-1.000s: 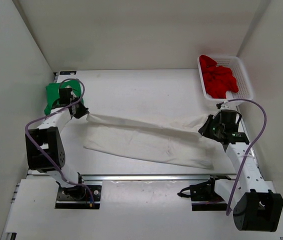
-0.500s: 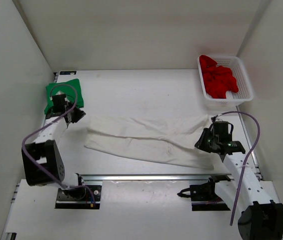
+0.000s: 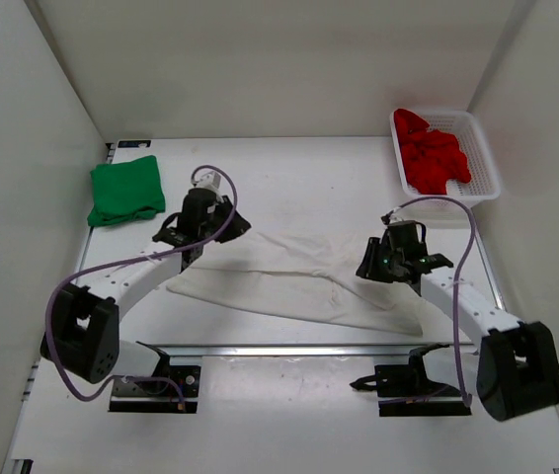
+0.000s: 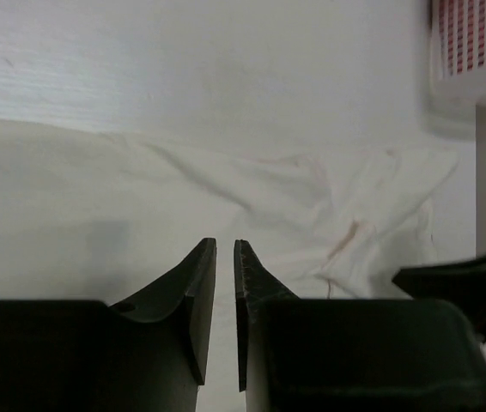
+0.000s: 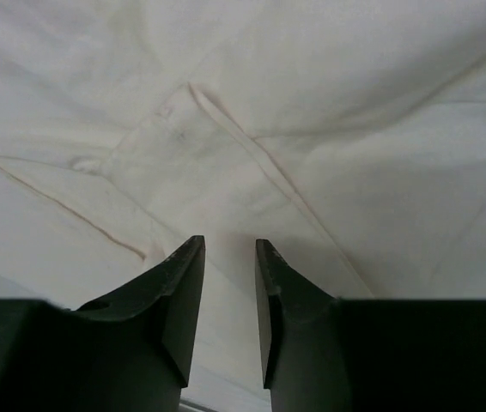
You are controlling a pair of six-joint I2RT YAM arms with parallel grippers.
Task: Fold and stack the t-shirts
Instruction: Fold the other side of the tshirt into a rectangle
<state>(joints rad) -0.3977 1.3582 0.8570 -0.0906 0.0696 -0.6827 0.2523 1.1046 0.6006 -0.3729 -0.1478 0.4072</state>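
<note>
Top view alone, green t-shirt [image 3: 124,190] folded far left, red t-shirt [image 3: 430,153] in basket [image 3: 488,166], white t-shirt [image 3: 299,278] spread mid-tabletop [image 3: 289,178], left wrist, my left fingers [image 4: 209,275] narrowly apart, empty, over white cloth, right wrist, my right fingers [image 5: 191,275] apart, empty, seam [image 5: 252,146] beneath.

The white t-shirt [image 3: 299,276] lies spread out and wrinkled at the centre of the table [image 3: 289,178]. The green t-shirt [image 3: 124,190], apparently folded, lies far left. The red t-shirt [image 3: 431,156] sits crumpled in the basket [image 3: 485,168].

You had a white table [image 3: 299,183] closed in by a back wall [image 3: 279,69], a left wall [image 3: 13,197] and a right wall [image 3: 546,148], all plain white. A metal rail [image 3: 289,350] crossed its near edge; light fell evenly
</note>
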